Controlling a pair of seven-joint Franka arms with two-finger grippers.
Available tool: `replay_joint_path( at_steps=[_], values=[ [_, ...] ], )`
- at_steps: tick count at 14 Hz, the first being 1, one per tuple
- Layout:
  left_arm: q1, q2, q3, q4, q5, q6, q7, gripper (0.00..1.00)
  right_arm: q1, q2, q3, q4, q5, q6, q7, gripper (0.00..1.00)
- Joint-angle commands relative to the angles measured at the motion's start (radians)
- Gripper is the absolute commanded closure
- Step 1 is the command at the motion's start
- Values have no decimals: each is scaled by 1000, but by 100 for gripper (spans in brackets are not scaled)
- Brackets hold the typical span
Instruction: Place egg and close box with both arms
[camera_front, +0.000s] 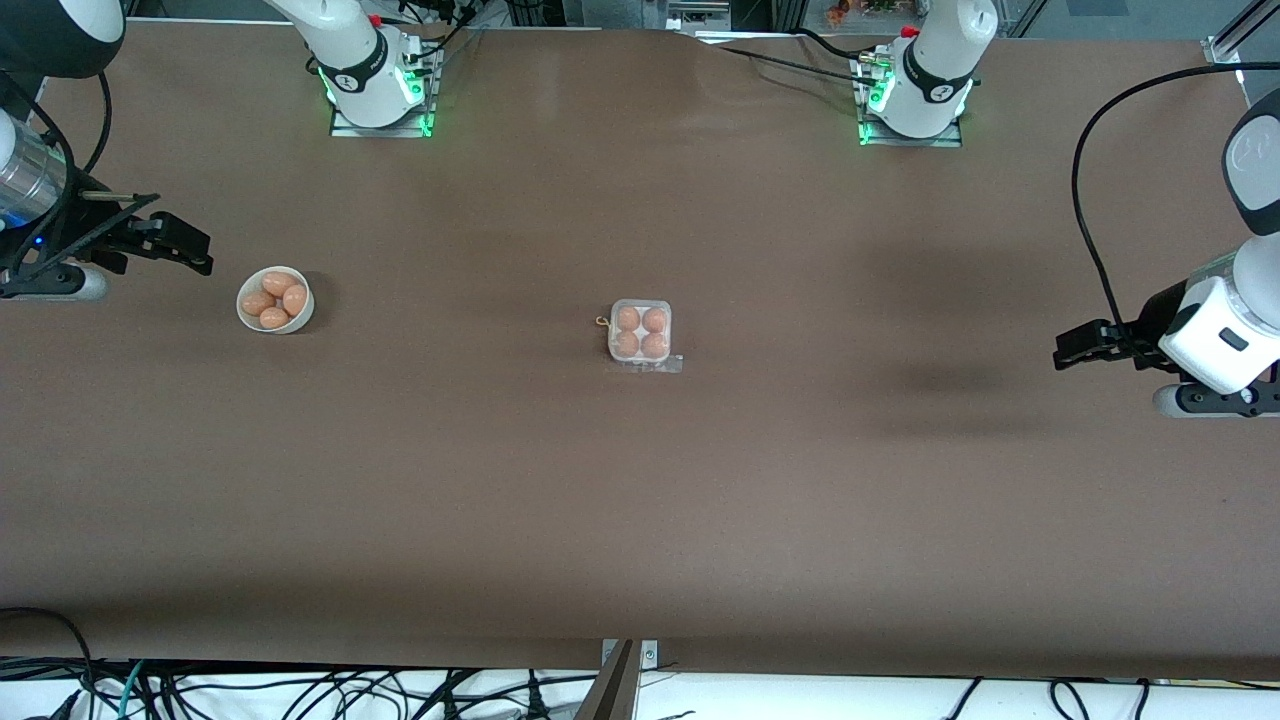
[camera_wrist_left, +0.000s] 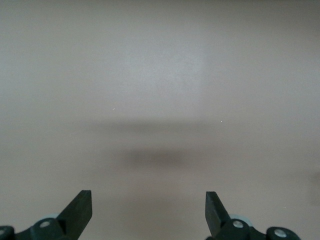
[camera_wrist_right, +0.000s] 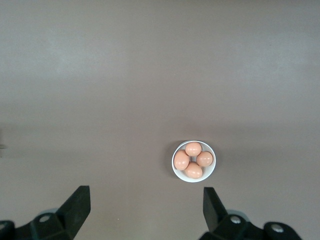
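Two grippers noted, both with jaws spread wide and holding nothing. Left gripper (camera_front: 1075, 347) moving slowly above bare table (camera_front: 640, 520) at the left arm's end, well apart from the box. Right gripper (camera_front: 185, 243) hanging at the right arm's end, well above the level of the bowl (camera_front: 243, 312) and not touching it. Both arms standing off from the work.

Step in hand, as judged: task apparently complete, or at its last check. Box (camera_front: 640, 333) sitting at mid-table, between the two grippers and well clear of each. All four cells filled with eggs (camera_front: 627, 318); none of them identifiable as the one placed. Clear lid seemingly folded down over the tray, though latching cannot be confirmed. A small tan loop or tag showing at the box's edge toward the right arm's end.

Next move, if any: press the lid rim down to seat it, one gripper steadying the tray, with light force given the thin plastic.

Bowl contents: four loose eggs (camera_wrist_right: 193, 148), heaped together, untouched.
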Motion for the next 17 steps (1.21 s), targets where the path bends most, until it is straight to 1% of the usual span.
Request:
replay_joint_path(
  at_steps=[1,17],
  values=[
    [-10,-33,8,-36,-21,18,-10,0,-3,-9,3,-5,3,-5,-10,0],
    [-5,-73,3,-33,-21,15,-10,0,-4,-11,2,-5,3,-23,-8,0]
  ],
)
